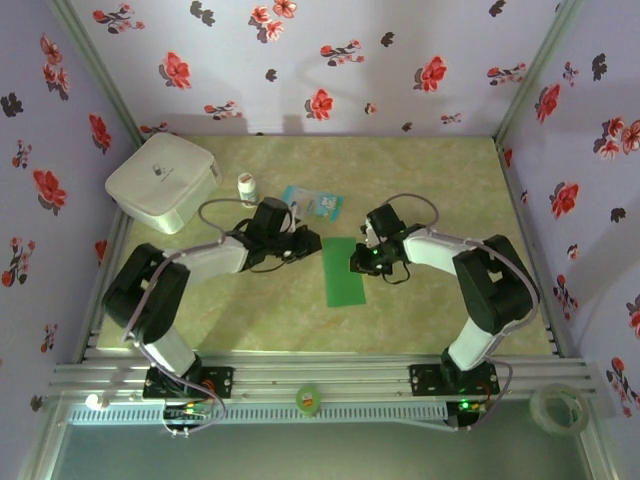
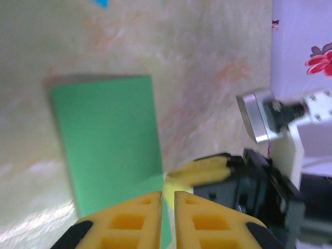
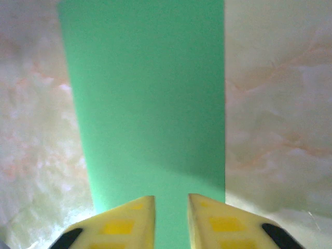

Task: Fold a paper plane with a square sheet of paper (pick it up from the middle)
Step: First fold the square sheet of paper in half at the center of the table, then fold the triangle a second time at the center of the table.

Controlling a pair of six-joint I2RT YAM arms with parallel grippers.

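The green sheet of paper (image 1: 346, 271) lies on the table as a narrow upright rectangle, apparently folded in half lengthwise. My left gripper (image 1: 314, 243) is at its far left corner. In the left wrist view its fingers (image 2: 140, 207) stand almost together, with a strip of the green paper (image 2: 104, 140) running into the slit between them. My right gripper (image 1: 358, 263) sits at the sheet's right edge. Seen from the right wrist, its fingertips (image 3: 136, 212) stand apart just over the paper (image 3: 150, 104), gripping nothing. The right gripper's fingers (image 2: 205, 168) also touch the sheet's edge in the left wrist view.
A white box (image 1: 163, 180) stands at the back left, with a small white bottle (image 1: 246, 186) and a blue-and-white packet (image 1: 312, 203) behind the grippers. A tape roll (image 1: 558, 408) and a small green object (image 1: 308, 398) rest on the front rail.
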